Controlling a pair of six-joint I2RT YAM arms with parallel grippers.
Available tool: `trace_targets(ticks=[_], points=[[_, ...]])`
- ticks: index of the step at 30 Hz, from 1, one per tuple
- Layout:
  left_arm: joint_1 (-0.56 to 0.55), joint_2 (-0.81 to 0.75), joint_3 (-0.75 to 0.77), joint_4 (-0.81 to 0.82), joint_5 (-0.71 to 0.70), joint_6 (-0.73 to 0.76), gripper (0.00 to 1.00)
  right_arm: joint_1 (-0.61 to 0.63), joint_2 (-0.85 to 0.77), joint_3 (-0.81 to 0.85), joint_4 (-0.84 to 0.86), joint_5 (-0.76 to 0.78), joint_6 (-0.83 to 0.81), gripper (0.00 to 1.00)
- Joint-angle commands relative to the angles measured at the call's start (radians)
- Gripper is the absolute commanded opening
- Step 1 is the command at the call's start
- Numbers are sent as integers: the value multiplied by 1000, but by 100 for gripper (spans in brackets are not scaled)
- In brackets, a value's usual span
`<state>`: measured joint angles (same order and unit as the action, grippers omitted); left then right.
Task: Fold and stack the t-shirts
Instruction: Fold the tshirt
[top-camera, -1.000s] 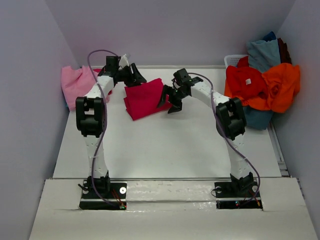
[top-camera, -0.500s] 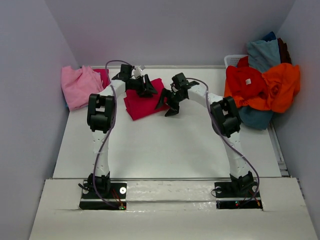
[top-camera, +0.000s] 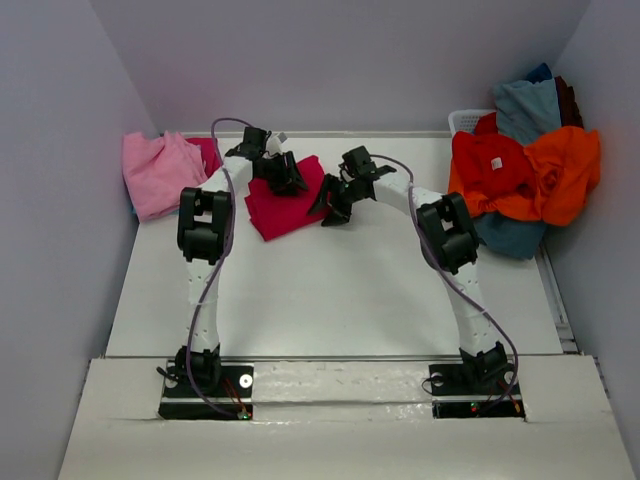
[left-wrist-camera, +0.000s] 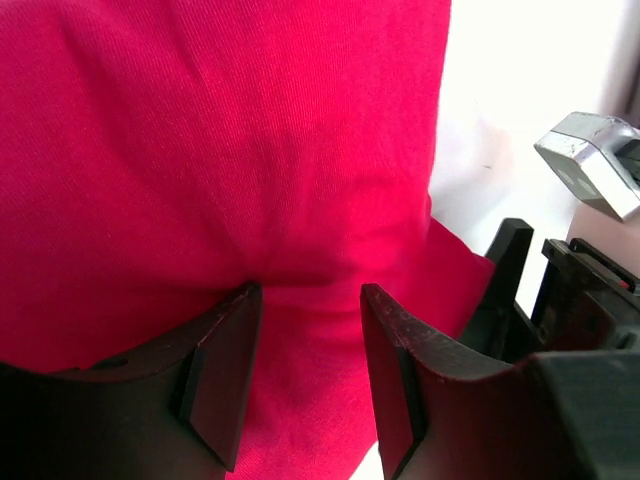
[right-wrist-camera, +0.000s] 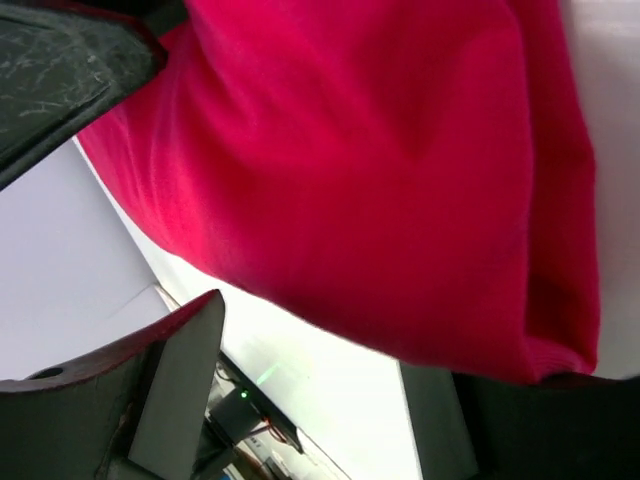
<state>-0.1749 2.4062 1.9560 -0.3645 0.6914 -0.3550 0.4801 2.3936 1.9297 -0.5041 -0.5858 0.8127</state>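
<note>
A folded crimson-magenta t-shirt (top-camera: 283, 207) lies at the back centre of the white table (top-camera: 330, 290). My left gripper (top-camera: 287, 177) hovers over its rear part. In the left wrist view the left gripper (left-wrist-camera: 308, 298) stands open, both fingers just above the crimson-magenta t-shirt (left-wrist-camera: 220, 130), fabric showing in the gap. My right gripper (top-camera: 334, 201) is at the shirt's right edge. In the right wrist view the right gripper (right-wrist-camera: 320, 350) is wide open, and the hem of the crimson-magenta t-shirt (right-wrist-camera: 380, 150) drapes over its right finger (right-wrist-camera: 470, 430).
A light pink t-shirt (top-camera: 155, 172) sits crumpled at the back left against the wall. At the back right, a white basket (top-camera: 466, 119) holds a heap of red (top-camera: 490, 165), orange (top-camera: 560, 165) and grey-blue (top-camera: 525, 105) t-shirts. Walls close in on both sides.
My left gripper has swung right from the rear left onto the crimson shirt. My right gripper has shifted slightly back and left to the shirt's edge, its jaws a little narrower.
</note>
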Motion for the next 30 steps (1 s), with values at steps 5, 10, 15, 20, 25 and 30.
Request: trace_targets(ticks=[5,10,15,20,25,30], points=[[3,-44,47,-125,-236,56,57,9,75,22,72,-29,48,7],[3,-55,52,-175,-341,54,56,9,43,3,38,4,25,7],[3,-87,0,-171,-385,45,56,-12,-16,-80,56,32,32,7],[3,-102,-26,-200,-440,27,55,-43,-54,-121,58,35,31,7],[3,-111,-49,-205,-458,24,54,-43,-80,-103,21,31,5,8],[3,-105,-37,-212,-446,11,54,-43,-132,-64,-51,38,-44,26]])
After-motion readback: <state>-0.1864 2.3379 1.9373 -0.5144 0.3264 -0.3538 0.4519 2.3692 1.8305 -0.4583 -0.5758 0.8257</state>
